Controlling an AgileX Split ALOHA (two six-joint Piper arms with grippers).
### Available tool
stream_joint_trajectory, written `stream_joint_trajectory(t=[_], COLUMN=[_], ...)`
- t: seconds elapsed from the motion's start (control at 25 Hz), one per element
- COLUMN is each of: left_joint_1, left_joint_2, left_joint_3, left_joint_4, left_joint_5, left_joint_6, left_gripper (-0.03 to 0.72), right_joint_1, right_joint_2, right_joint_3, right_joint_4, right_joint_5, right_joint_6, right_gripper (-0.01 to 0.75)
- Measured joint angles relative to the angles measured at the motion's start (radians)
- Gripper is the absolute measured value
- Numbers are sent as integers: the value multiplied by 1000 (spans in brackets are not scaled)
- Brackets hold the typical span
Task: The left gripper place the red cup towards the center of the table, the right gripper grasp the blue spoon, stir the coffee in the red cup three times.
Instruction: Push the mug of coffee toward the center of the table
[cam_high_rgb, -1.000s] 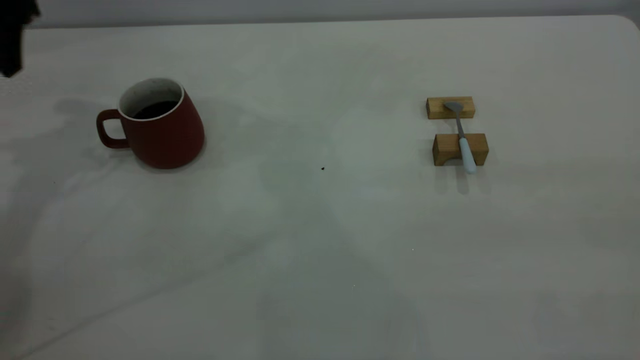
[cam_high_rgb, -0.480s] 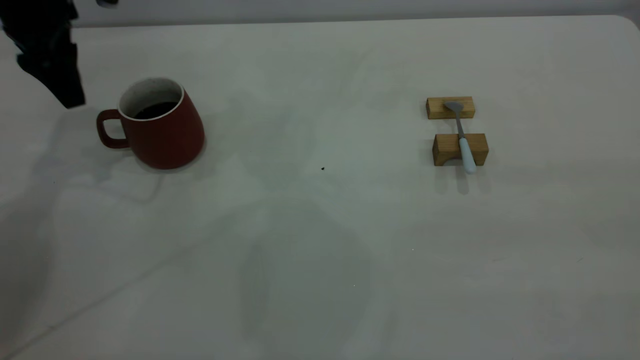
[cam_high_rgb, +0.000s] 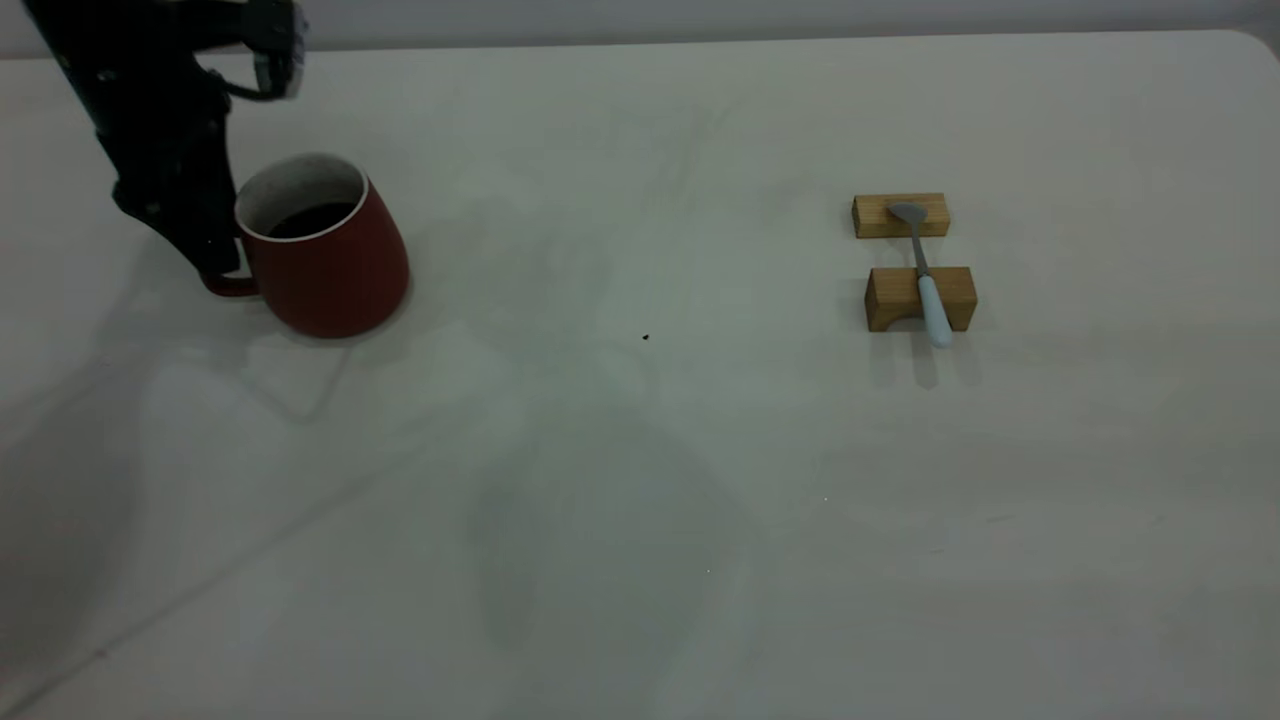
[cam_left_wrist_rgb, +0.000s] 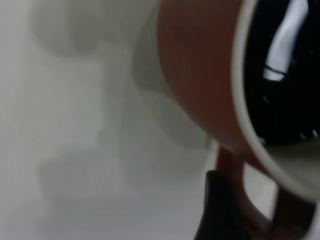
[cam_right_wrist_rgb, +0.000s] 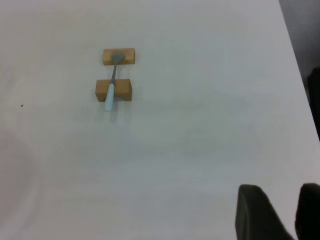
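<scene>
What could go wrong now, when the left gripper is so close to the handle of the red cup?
1. The red cup holds dark coffee; a push from the left gripper at its handle might tip it or spill coffee on the table.
2. A fingertip sits beside the handle, so a grasp could catch only part of it and slip.
3. The blue spoon only rests across two wooden blocks; a later nudge could roll it off.

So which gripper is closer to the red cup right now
Left. The left gripper is down at the handle of the red cup. The right gripper is out of the exterior view, well back from the blue spoon.
</scene>
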Motion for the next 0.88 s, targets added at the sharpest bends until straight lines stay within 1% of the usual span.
stream_joint_trajectory(t=[0.24, 0.52, 0.88], left_joint_1=[-37, -130, -253], left_joint_2=[41, 50, 53], left_joint_3=[0, 0, 0], left_joint_4=[8, 2, -110], left_joint_5=[-76, -136, -219], left_joint_6=[74, 99, 91], left_gripper=[555, 555, 555], right_joint_1=[0, 0, 0], right_joint_2=[0, 0, 0], right_joint_3=[0, 0, 0], right_joint_4=[0, 0, 0], right_joint_5=[0, 0, 0], right_joint_6=[0, 0, 0], right_gripper=[237, 237, 237])
